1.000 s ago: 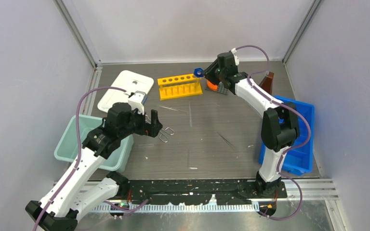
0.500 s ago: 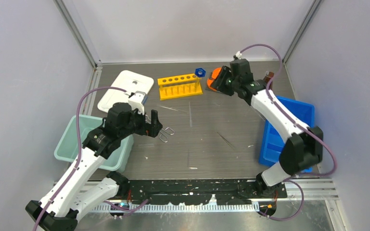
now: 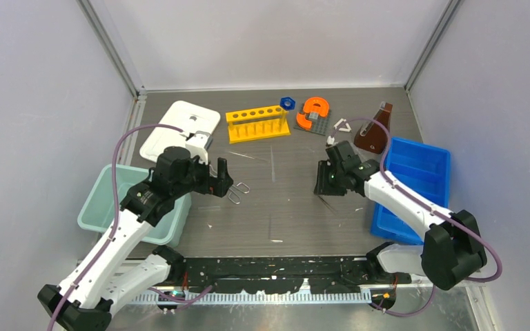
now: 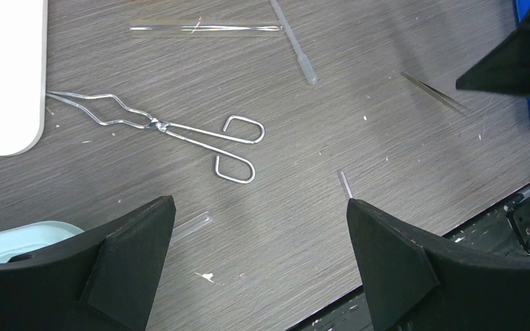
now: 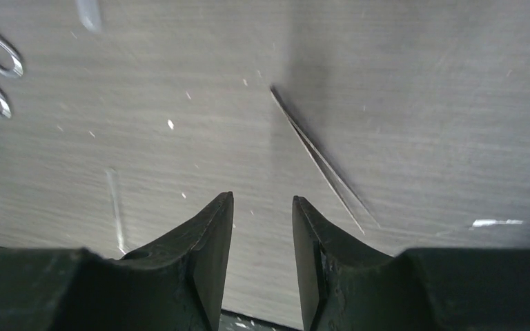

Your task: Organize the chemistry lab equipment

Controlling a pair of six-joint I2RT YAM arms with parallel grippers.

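The wire metal tongs (image 3: 237, 191) lie on the table just right of my left gripper (image 3: 221, 176), which is open and empty; in the left wrist view the tongs (image 4: 165, 127) lie ahead of its gripper (image 4: 261, 203). A thin clear rod (image 4: 203, 28) lies beyond them. My right gripper (image 3: 321, 183) hovers low over mid-table, jaws slightly apart and empty (image 5: 262, 203). The yellow six-hole rack (image 3: 257, 123), blue hexagonal piece (image 3: 287, 103), white triangle (image 3: 342, 125) and brown flask (image 3: 376, 134) sit at the back.
The orange horseshoe piece (image 3: 314, 110) sits on its grey base. A white slab (image 3: 179, 128) lies back left, a teal bin (image 3: 103, 207) at the left, a blue bin (image 3: 417, 183) at the right. Thin metal tweezers (image 5: 317, 158) lie by my right gripper.
My right arm has drawn back from the orange horseshoe piece at the back to low over mid-table. My left arm has not moved.
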